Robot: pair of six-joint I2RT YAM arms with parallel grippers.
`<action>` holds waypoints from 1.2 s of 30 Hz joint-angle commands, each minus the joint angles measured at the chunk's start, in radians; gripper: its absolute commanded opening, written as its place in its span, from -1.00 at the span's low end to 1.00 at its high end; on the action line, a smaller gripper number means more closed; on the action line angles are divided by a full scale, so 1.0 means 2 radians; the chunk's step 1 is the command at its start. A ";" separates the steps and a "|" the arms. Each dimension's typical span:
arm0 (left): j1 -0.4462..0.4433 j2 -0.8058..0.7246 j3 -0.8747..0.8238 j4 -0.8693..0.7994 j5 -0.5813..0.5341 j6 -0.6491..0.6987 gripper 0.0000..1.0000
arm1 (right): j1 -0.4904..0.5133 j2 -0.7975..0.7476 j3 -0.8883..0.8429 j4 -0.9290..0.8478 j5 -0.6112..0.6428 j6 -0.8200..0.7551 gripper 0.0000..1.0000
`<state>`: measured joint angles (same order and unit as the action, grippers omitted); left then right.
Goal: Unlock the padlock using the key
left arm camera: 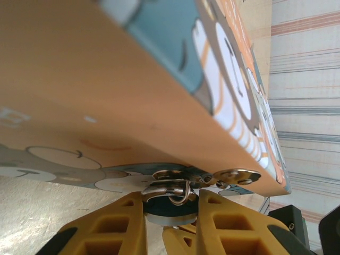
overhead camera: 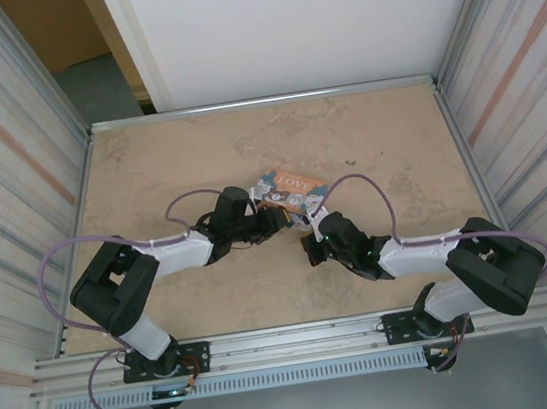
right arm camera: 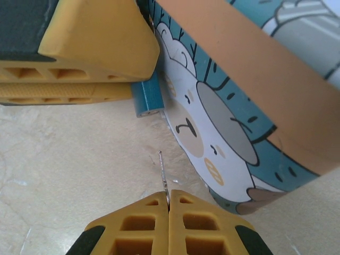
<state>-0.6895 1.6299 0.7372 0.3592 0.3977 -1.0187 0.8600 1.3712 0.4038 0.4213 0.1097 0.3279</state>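
In the left wrist view my left gripper (left arm camera: 171, 201) is shut on the padlock (left arm camera: 169, 211). The padlock's dark blue body sits between the yellow fingers. Its silvery shackle (left arm camera: 178, 191) hooks through the metal hasp (left arm camera: 234, 176) of the cartoon box (left arm camera: 106, 90). In the right wrist view my right gripper (right arm camera: 168, 194) is shut on the thin silvery key (right arm camera: 163, 172). The key's blade points toward the padlock's blue end (right arm camera: 147, 100), a short gap away, just below the left gripper's fingers (right arm camera: 95, 48). From above, both grippers (overhead camera: 277, 216) (overhead camera: 309, 232) meet at the box's near edge.
The colourful "LOVE" box (overhead camera: 289, 190) lies mid-table and rises as a wall right of the key (right arm camera: 244, 106). Beige tabletop (overhead camera: 196, 154) stretches around it, framed by a metal rim (overhead camera: 260, 101) and corrugated side walls.
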 commanded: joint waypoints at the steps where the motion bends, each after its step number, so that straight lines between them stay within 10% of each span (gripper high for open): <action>1: -0.004 -0.024 0.002 0.001 0.005 -0.001 -0.71 | 0.002 0.007 0.018 0.023 0.014 -0.010 -1.00; 36: -0.004 -0.024 -0.008 0.009 0.002 -0.004 -0.71 | 0.000 -0.003 0.014 0.046 0.014 0.002 -1.00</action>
<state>-0.6895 1.6283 0.7307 0.3561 0.3958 -1.0191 0.8600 1.3655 0.4171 0.4633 0.1127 0.3286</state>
